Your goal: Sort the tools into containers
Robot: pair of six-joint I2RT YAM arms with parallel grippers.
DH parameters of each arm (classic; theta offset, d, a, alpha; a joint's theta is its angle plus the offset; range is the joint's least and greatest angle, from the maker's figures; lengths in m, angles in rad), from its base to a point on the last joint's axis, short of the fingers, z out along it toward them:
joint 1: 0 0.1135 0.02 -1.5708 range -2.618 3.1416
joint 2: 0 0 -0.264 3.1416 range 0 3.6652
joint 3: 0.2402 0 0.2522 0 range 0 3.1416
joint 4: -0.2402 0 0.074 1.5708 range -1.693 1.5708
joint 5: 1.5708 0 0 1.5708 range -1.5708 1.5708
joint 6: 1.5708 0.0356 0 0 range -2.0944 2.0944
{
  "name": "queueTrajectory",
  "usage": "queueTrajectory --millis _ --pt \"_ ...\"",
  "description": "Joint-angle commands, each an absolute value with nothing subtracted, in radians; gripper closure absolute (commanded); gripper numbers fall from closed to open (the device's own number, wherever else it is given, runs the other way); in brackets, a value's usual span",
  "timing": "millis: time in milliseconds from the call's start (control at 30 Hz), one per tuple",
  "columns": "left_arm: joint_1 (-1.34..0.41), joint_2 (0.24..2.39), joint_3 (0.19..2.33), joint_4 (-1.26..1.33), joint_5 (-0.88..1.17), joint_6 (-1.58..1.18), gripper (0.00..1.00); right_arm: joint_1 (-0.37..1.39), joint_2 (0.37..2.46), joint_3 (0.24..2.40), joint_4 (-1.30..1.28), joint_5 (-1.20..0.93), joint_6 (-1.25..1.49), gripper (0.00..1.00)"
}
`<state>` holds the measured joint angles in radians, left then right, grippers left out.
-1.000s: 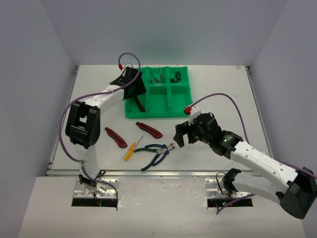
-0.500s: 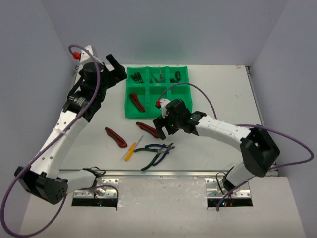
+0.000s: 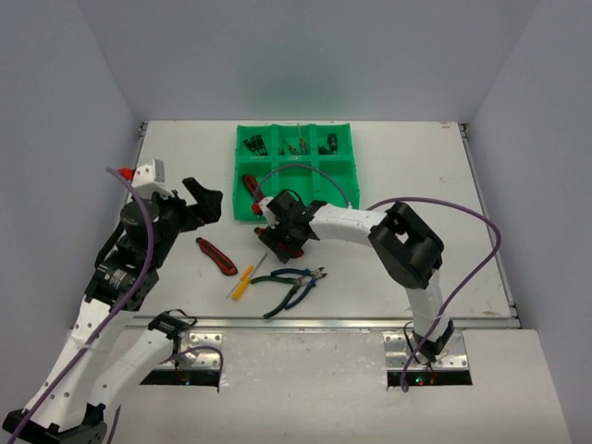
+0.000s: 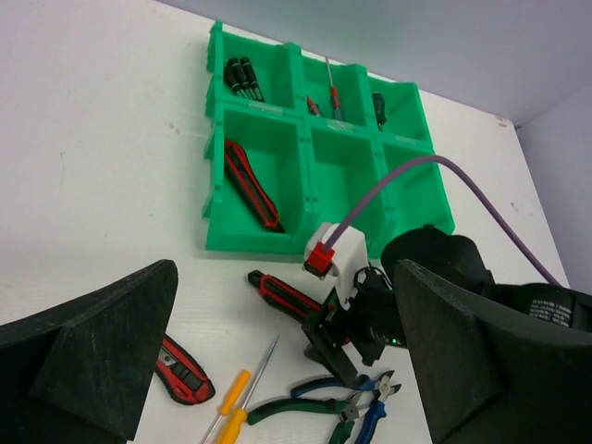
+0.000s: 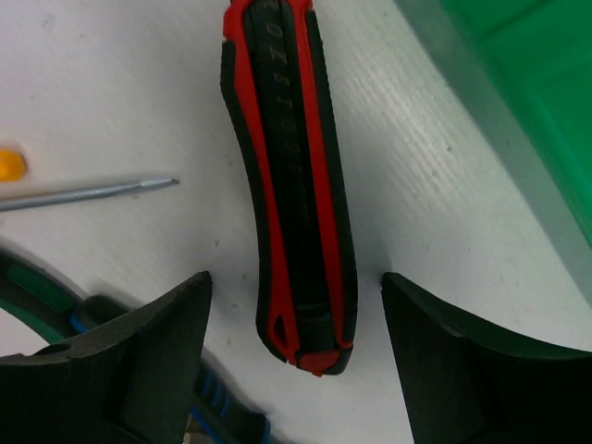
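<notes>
The green six-compartment tray [image 3: 344,159] holds small screwdrivers in its far row and a red-and-black utility knife [image 3: 250,189] in the near-left compartment. My right gripper [image 3: 277,242] is open, low over a second utility knife [image 5: 291,185] lying just in front of the tray; its fingers [image 5: 120,370] straddle the knife's end without touching it. My left gripper [image 3: 208,199] is open and empty, above the table left of the tray. A third knife [image 3: 217,256], two yellow-handled screwdrivers [image 3: 242,280] and blue and green pliers [image 3: 291,282] lie on the table.
The left wrist view shows the tray [image 4: 250,242], the right gripper [image 4: 356,333] over the knife [image 4: 287,296], and the pliers [image 4: 342,407] close beside it. A screwdriver tip [image 5: 92,194] and the tray corner [image 5: 518,102] flank the knife.
My left arm swung back from the tray's far-left corner to the near left. My right gripper moved left and down over the knife in front of the tray.
</notes>
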<state>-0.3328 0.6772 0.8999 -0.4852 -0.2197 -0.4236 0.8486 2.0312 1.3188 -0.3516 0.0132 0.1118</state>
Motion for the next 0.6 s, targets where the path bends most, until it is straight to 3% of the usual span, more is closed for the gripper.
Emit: queueTrajectory --millis 0,100,267,567 --pt "-0.339 0.643 0.865 -0.485 -0.178 -0.396 0.00 0.848 2.069 1.376 -0.359 0.060 0.089 0.39" --pt "-0.339 0.638 0.840 -0.479 -0.163 -0.397 0.00 0.850 2.071 1.366 -0.335 0.084 0.091 0.41" --pt "-0.340 0.638 0.807 -0.468 -0.132 -0.406 0.00 0.856 2.092 1.385 -0.362 0.064 0.081 0.86" --pt "-0.339 0.593 0.792 -0.446 -0.104 -0.501 0.00 0.887 1.902 1.354 -0.348 0.039 0.084 0.95"
